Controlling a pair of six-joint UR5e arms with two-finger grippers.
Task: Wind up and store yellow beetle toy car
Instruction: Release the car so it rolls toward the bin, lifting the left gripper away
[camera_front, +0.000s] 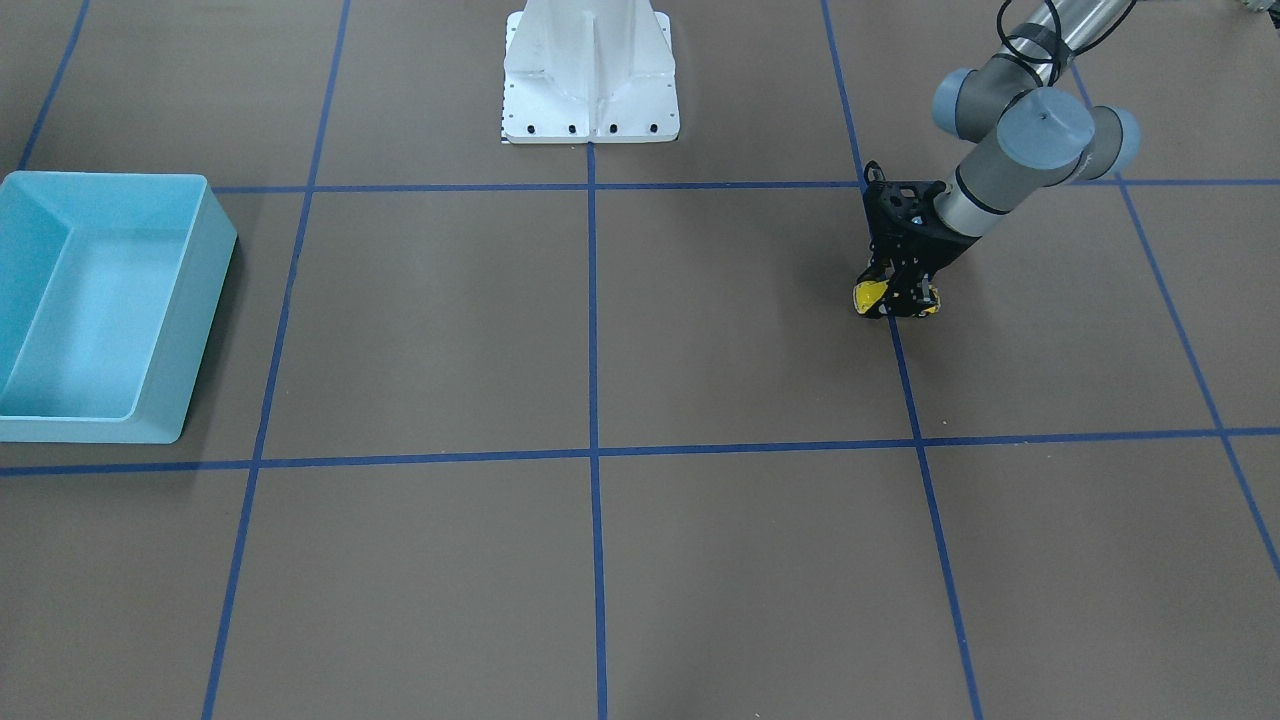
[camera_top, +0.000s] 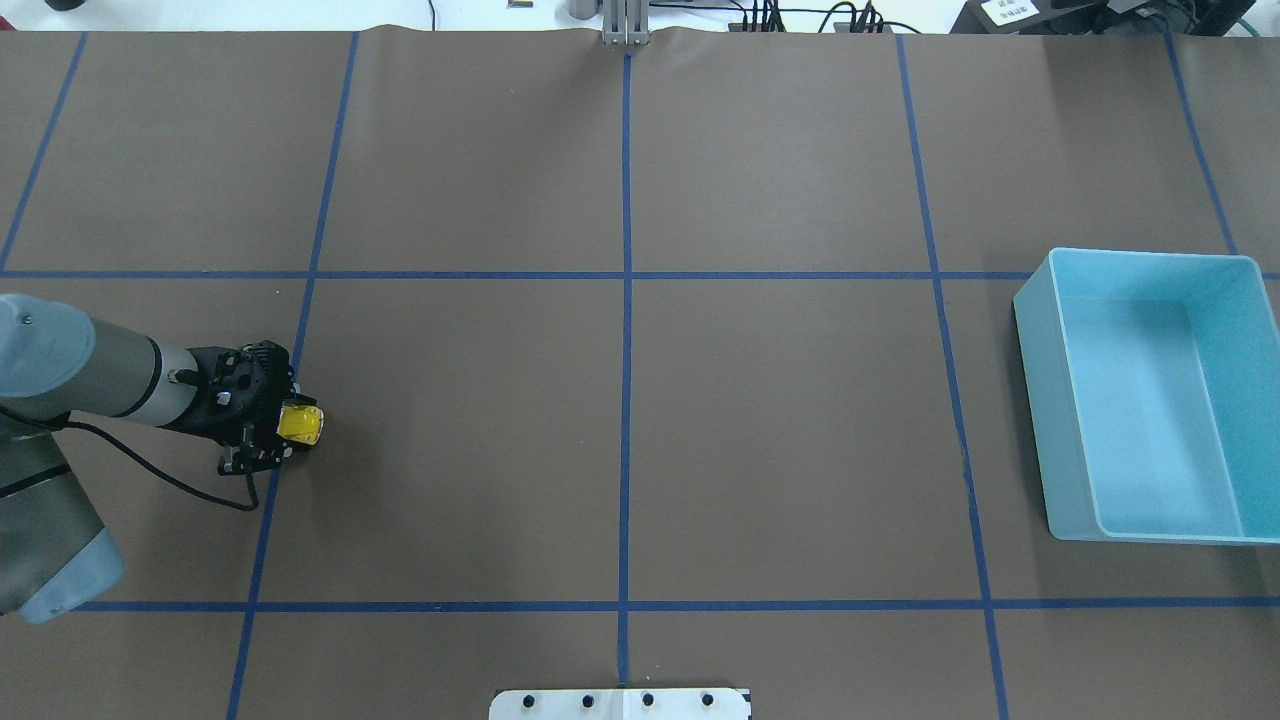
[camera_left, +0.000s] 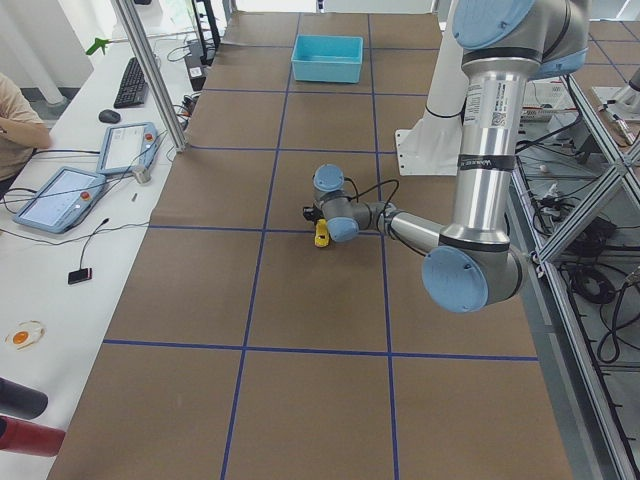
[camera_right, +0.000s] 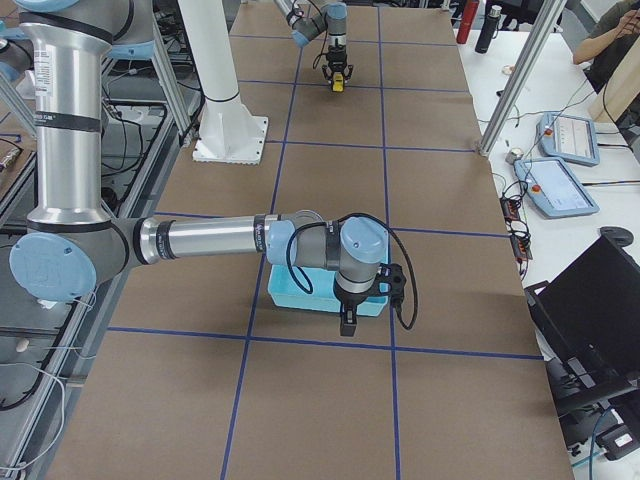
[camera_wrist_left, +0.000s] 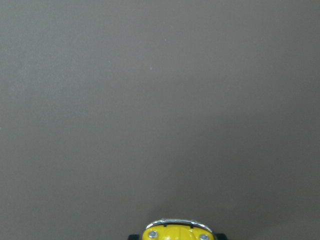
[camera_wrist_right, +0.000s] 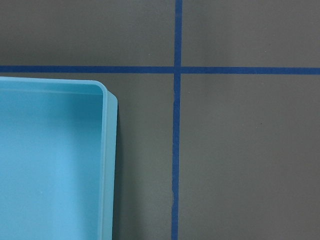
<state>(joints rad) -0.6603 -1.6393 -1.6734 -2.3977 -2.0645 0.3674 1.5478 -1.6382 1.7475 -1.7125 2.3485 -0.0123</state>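
Yellow beetle toy car (camera_wrist_left: 176, 233): nearest the left wrist camera, with only its rounded end showing at the bottom edge. Bright yellow shell, silver bumper, two small round silver lamps, black at either side.

Left gripper (camera_front: 897, 302): black, two fingers pressed onto the car's flanks, pinching it between them. In the front-facing view yellow shows on both sides of the fingers. The car is held low at the brown table (camera_front: 440, 320), at a blue tape line (camera_front: 905, 370) in the robot's left half. Whether its wheels touch the surface cannot be told.

Right gripper (camera_right: 346, 325): seen only from the right-end camera, pointing down just beside the light blue bin (camera_right: 290, 295). How far its fingers stand apart cannot be told.

Light blue bin: rectangular and open-topped, on the robot's right side, well apart from the car. The right wrist camera shows one rounded corner of its rim beside a crossing of tape lines.

White arm mount (camera_front: 590, 80): at the robot's edge of the table, centred.

Between car and bin: tape grid lines across the brown surface.
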